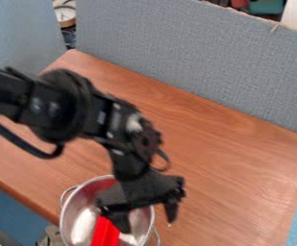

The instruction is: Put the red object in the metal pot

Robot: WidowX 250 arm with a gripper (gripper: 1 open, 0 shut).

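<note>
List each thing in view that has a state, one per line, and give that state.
Gripper: jaws open, holding nothing, above the pot.
Red object: inside the pot, released.
Metal pot: upright near the table's front edge, holding the red object.
Wooden table: bears the pot.

The metal pot [86, 213] is round, shiny silver steel and stands upright directly under the hand. The red object [107, 231], a bright red flat bar, rests inside it, just below the hand, leaning toward the pot's near wall.
</note>
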